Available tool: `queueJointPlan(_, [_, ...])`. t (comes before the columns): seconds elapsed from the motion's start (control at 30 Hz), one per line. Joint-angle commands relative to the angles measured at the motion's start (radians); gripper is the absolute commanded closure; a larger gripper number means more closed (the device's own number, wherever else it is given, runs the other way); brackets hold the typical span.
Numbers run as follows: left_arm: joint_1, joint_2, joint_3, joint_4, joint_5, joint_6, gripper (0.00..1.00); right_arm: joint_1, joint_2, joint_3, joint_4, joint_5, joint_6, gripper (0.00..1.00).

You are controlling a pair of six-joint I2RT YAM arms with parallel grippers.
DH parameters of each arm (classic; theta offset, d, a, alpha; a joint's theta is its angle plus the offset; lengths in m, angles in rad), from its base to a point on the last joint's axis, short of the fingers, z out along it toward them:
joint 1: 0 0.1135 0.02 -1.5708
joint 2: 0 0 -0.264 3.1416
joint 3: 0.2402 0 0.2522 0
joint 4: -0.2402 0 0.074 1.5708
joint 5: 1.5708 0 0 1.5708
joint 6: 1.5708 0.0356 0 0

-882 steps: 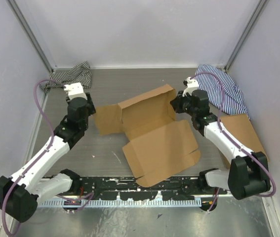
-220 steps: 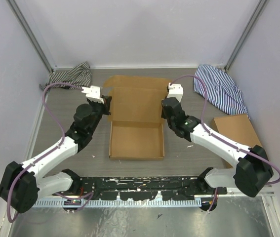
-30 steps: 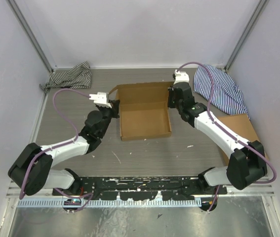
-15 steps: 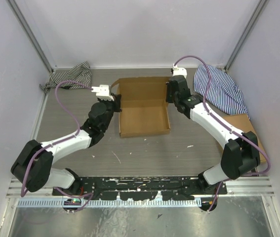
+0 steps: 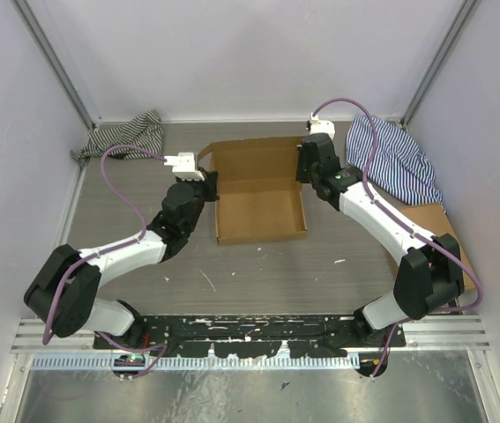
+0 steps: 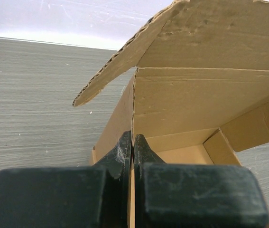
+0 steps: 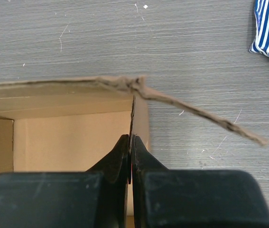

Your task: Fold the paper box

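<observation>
Brown paper box (image 5: 260, 211) lies between the arms: left gripper (image 6: 133, 140) clamped nearly shut on its left wall, right gripper (image 7: 130, 140) likewise on its right wall.

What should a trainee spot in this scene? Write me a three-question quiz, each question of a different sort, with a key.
1. True or false: the lid of the box is shut flat.
2. What do the left fingers pinch? A: a side wall of the box. B: a cloth. C: nothing.
3. Fill in the gap: the blue striped cloth lies in the far ___ corner of the table.

Key: 1 false, the lid stands raised at the far side; 2 A; 3 right.
</observation>
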Motion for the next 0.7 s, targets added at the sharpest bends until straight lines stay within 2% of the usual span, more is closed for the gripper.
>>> queueJointPlan(0.0, [-0.026, -0.009, -0.025, 0.005, 0.118, -0.040, 0.95, 0.026, -0.016, -0.021, 0.054, -0.129, 0.048, 0.99])
queueJointPlan(0.23, [-0.032, -0.053, -0.096, -0.009, 0.118, -0.056, 0.96, 0.026, -0.076, -0.111, 0.080, -0.162, 0.078, 0.99])
queueJointPlan(0.67, [-0.035, -0.024, -0.006, -0.078, 0.114, -0.060, 0.95, 0.027, -0.002, 0.054, 0.033, -0.144, 0.098, 0.99])
